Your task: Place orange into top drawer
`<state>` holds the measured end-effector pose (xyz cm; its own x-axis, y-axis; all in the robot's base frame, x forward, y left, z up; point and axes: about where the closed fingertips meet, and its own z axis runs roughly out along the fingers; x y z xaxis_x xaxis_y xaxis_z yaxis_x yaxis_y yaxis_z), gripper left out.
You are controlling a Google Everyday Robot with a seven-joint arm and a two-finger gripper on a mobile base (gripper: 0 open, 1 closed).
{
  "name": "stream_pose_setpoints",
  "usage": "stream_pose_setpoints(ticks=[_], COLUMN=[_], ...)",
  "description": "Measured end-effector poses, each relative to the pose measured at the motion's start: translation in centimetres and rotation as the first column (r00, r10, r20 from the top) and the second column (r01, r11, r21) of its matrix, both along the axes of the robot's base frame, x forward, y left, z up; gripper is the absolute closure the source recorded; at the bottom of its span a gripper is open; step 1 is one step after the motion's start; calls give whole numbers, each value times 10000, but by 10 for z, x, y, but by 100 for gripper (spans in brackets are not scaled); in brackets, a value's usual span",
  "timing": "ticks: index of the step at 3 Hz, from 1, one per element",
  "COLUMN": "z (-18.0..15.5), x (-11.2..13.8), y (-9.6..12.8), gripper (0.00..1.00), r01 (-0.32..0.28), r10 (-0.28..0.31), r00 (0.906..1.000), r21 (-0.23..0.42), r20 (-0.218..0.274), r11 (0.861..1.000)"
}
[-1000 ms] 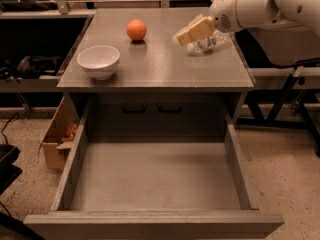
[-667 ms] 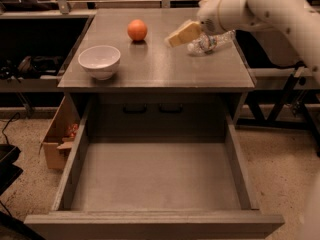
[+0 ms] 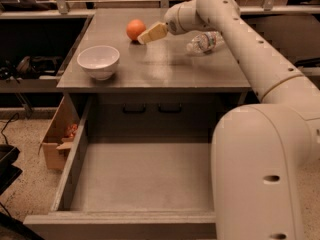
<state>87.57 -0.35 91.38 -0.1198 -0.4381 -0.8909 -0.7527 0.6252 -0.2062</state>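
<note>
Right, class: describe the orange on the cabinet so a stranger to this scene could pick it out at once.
Find the grey cabinet with its top drawer pulled open. On the cabinet's top, near the back edge, sits the orange, right beside the gripper. It is the only orange-coloured ball there, unlike the white bowl and clear bottle.

Cream-white tubular arm point(image 3: 252, 59), round recessed holes along its links; tan gripper point(image 3: 152, 33) just beside the orange point(image 3: 134, 29).

One camera looks down past the arm point(image 3: 250, 51) at the cabinet point(image 3: 165, 66), gripper point(image 3: 146, 36) beside the orange point(image 3: 135, 29).
</note>
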Motion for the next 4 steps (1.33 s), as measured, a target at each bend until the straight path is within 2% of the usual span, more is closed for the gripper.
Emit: stream_pose_setpoints(ticks=[1, 3, 4], z=[-14, -43, -51], x=[29, 63, 71], y=[34, 87, 96], gripper=[0, 2, 25], r01=[48, 282, 349], r10=[-50, -271, -340], r00=[10000, 9996, 9994], r21=[449, 1149, 1203], r20=[47, -115, -95], r11=[9990, 9930, 9921])
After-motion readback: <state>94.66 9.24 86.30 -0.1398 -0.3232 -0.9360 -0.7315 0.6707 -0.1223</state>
